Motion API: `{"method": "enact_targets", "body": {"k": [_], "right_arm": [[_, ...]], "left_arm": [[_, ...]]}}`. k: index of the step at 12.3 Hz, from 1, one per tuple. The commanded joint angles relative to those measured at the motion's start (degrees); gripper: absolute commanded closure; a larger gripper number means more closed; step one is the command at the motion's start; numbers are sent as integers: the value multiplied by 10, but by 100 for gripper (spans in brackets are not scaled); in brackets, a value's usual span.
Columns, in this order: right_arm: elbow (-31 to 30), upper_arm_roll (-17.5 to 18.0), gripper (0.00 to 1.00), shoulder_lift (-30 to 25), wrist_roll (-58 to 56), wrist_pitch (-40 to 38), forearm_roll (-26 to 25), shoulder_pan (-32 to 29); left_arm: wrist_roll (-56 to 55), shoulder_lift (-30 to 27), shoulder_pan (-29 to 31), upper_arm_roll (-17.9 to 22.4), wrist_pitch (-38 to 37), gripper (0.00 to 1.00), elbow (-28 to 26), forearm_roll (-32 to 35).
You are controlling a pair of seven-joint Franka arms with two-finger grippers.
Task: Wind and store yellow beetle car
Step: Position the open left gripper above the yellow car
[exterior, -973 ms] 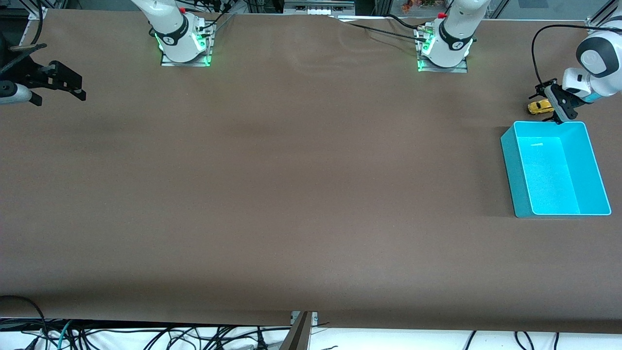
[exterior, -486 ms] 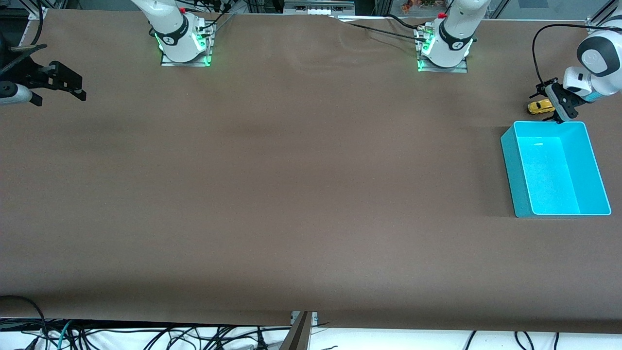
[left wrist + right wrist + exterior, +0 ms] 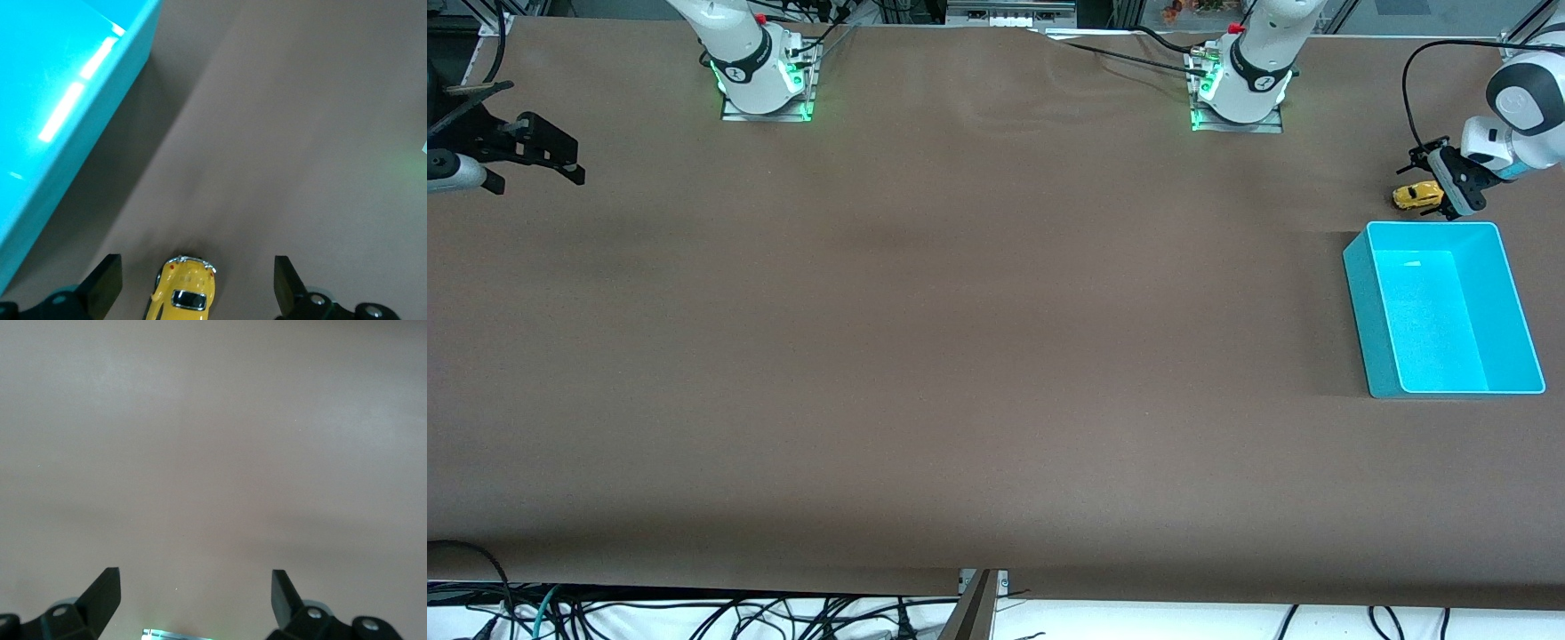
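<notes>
The yellow beetle car point(image 3: 1416, 196) stands on the brown table at the left arm's end, just farther from the front camera than the cyan bin point(image 3: 1357, 302). My left gripper point(image 3: 1440, 187) hovers over it, open. In the left wrist view the car point(image 3: 185, 293) lies between the two spread fingers point(image 3: 107, 283), touching neither, with the bin's wall point(image 3: 60, 100) close beside it. My right gripper point(image 3: 560, 158) waits open over the table's edge at the right arm's end, and in its wrist view the right gripper point(image 3: 193, 585) has only bare table under it.
The two arm bases point(image 3: 763, 84) point(image 3: 1238, 93) stand with green lights along the table's edge farthest from the front camera. A black cable point(image 3: 1405, 89) loops near the left wrist. The bin holds nothing.
My left gripper has drifted slightly away from the bin's rim, more squarely over the car. The car, the bin and the right arm have not moved.
</notes>
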Motion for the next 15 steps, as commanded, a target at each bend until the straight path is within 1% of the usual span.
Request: {"method": "enact_targets", "body": {"k": [1, 4, 6, 9, 10, 11, 12, 13, 15], "right_arm": [[13, -5, 0, 4, -8, -12, 8, 3], [13, -5, 0, 4, -7, -12, 7, 3], [13, -5, 0, 4, -7, -12, 8, 3], [13, -5, 0, 4, -7, -12, 8, 3], [13, -5, 0, 4, -7, -13, 8, 4], [13, -5, 0, 4, -7, -12, 8, 4], [13, -5, 0, 4, -7, -13, 8, 4], [13, -4, 0, 4, -7, -13, 8, 4], [13, -2, 0, 4, -6, -13, 8, 5]], "left_arm": [[31, 20, 8, -5, 5, 0, 1, -27], [30, 32, 8, -5, 14, 0, 1, -28], [30, 55, 12, -5, 31, 0, 0, -32], [31, 58, 13, -5, 35, 0, 0, -32], [34, 64, 15, -5, 35, 3, 0, -32], [51, 71, 15, -5, 40, 15, 0, -32], [55, 82, 20, -5, 48, 16, 0, -32], [55, 91, 28, -5, 59, 21, 0, -32], [55, 94, 29, -5, 63, 49, 0, -32]]}}
